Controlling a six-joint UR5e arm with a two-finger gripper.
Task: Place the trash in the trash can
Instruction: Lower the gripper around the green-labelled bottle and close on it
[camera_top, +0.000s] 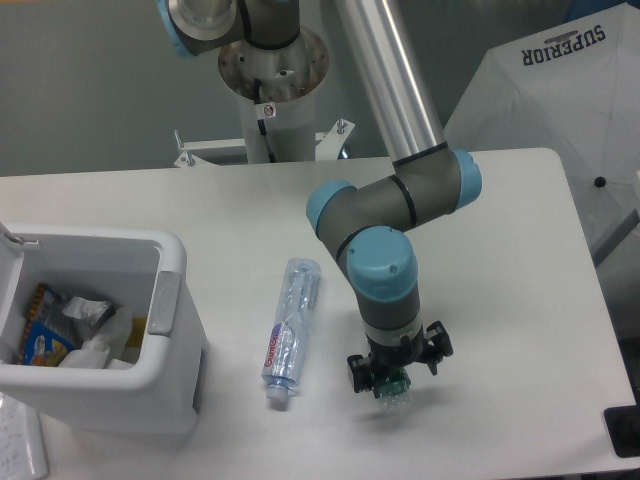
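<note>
A long clear bottle (289, 328) with a red-and-blue label lies flat on the white table, cap toward the front edge. A shorter bottle with a dark green label (396, 388) lies to its right, mostly hidden under my gripper (396, 378), which has come straight down over it. The fingers are open, not closed on the bottle. The white trash can (160, 398) with a grey side handle (164, 301) stands at the front left and holds several wrappers.
A grey-white cover printed SUPERIOR (560, 90) stands behind the table's right side. The robot's base (272, 60) is at the back centre. A dark object (625, 430) sits at the front right corner.
</note>
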